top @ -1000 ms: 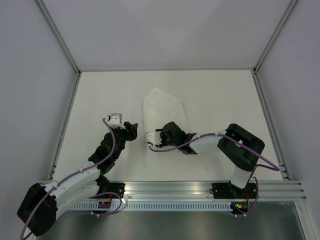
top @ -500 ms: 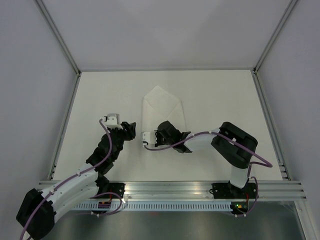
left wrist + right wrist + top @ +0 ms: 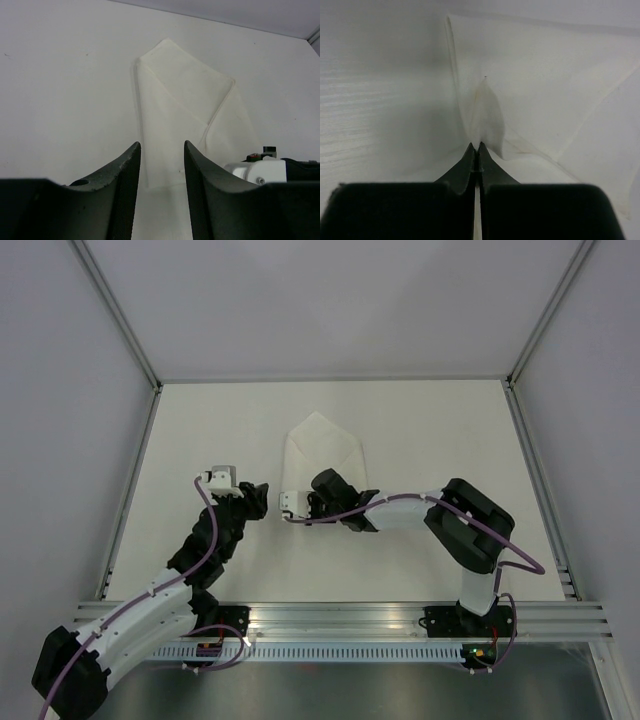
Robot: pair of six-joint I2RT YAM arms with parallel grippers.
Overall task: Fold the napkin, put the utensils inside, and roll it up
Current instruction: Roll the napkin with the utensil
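The white napkin lies partly folded on the table's middle; it also shows in the left wrist view and the right wrist view. My right gripper sits at the napkin's near edge, shut on a pinched-up peak of the cloth. My left gripper is open and empty, just left of the napkin's near left corner, with its fingers pointing at the cloth. No utensils are in view.
The white table is walled by grey panels and a metal frame. The right arm's wrist shows close by in the left wrist view. The arm bases stand on the near rail.
My right gripper has barely moved, but has just shut on the napkin's near edge. My left gripper has drifted slightly left and stayed open.
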